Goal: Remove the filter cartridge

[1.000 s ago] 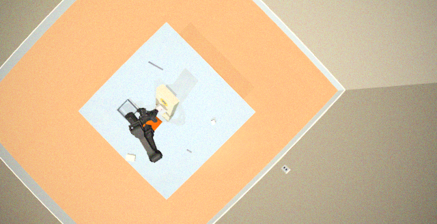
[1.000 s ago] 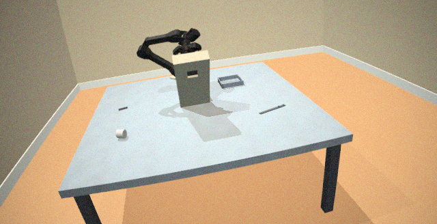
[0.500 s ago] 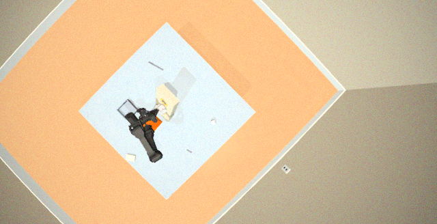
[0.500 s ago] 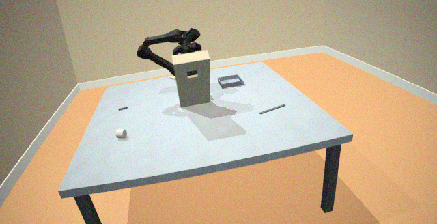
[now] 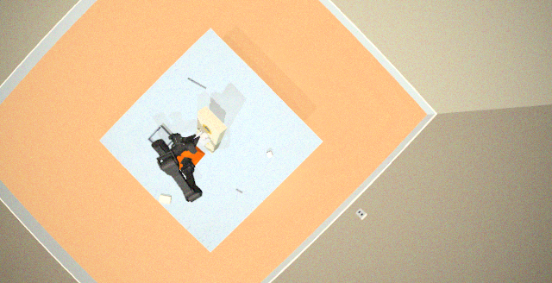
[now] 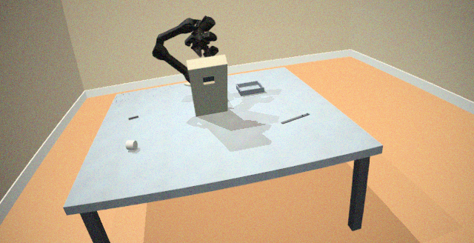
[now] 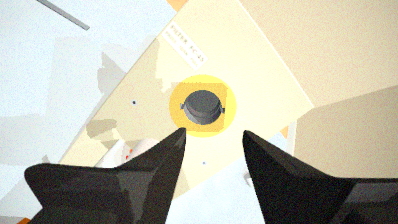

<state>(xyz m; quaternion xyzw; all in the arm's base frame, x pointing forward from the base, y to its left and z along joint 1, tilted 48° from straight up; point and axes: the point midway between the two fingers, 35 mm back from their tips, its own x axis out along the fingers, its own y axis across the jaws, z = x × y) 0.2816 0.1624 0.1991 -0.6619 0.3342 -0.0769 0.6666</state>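
The cream service panel [image 5: 216, 123] [image 6: 211, 98] [image 7: 255, 60] stands upright. Its round socket [image 7: 202, 107] with a yellow ring looks dark and empty in the wrist view. The white cartridge [image 7: 143, 146] with red marks shows low in front of the panel, partly hidden behind the left finger; what it rests on cannot be told. My gripper [image 5: 199, 135] [image 7: 214, 134] is partly open with nothing between its fingertips, in front of the panel and just below the socket in the wrist view. The grey tray [image 5: 155, 132] [image 6: 250, 92] stands beside the arm, and no cartridge shows in it.
A thin grey rod [image 5: 197, 83] [image 6: 295, 118] [image 7: 65, 14] lies beyond the panel's side. A white cylinder [image 5: 269, 154] [image 6: 131, 144] and a small dark bar [image 5: 239, 191] [image 6: 133, 117] lie on the other side. A white block [image 5: 165, 198] lies near the table edge behind the arm.
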